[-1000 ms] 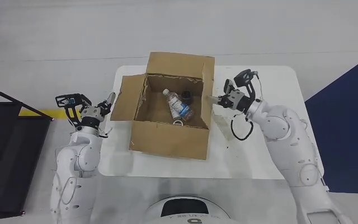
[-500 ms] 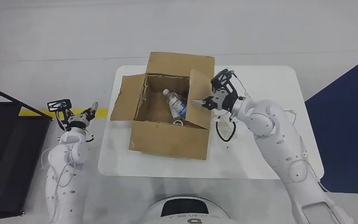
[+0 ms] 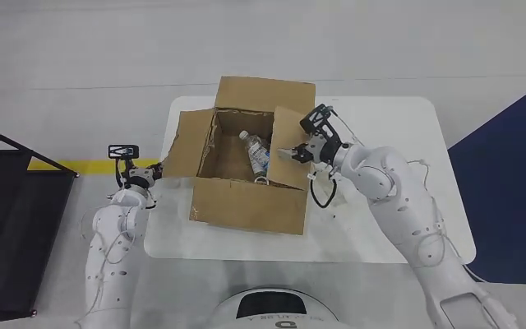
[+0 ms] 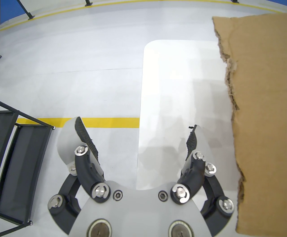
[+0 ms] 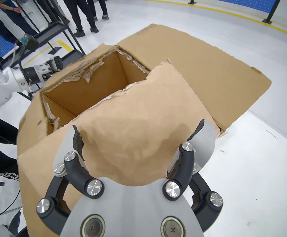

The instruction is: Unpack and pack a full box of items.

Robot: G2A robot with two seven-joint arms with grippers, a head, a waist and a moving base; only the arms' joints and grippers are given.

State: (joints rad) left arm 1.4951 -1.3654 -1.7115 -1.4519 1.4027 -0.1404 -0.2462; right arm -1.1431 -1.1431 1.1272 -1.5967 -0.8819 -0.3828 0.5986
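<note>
White table (image 3: 386, 222) bore one torn cardboard box (image 3: 246, 206) with one labelled bottle (image 3: 259, 152) lying inside, its print too small to read. Right gripper (image 5: 138, 126) stood spread wide, the right flap (image 5: 134, 107) between its fingers. Left gripper (image 4: 136, 123) hung spread and empty beside the left flap (image 4: 257, 112).

Nothing legible. The label on the plastic bottle (image 3: 261, 154) inside the cardboard box (image 3: 246, 206) is too small to make out. The white panel (image 5: 31, 20) at the upper left of the right wrist view has cut-off lettering.
</note>
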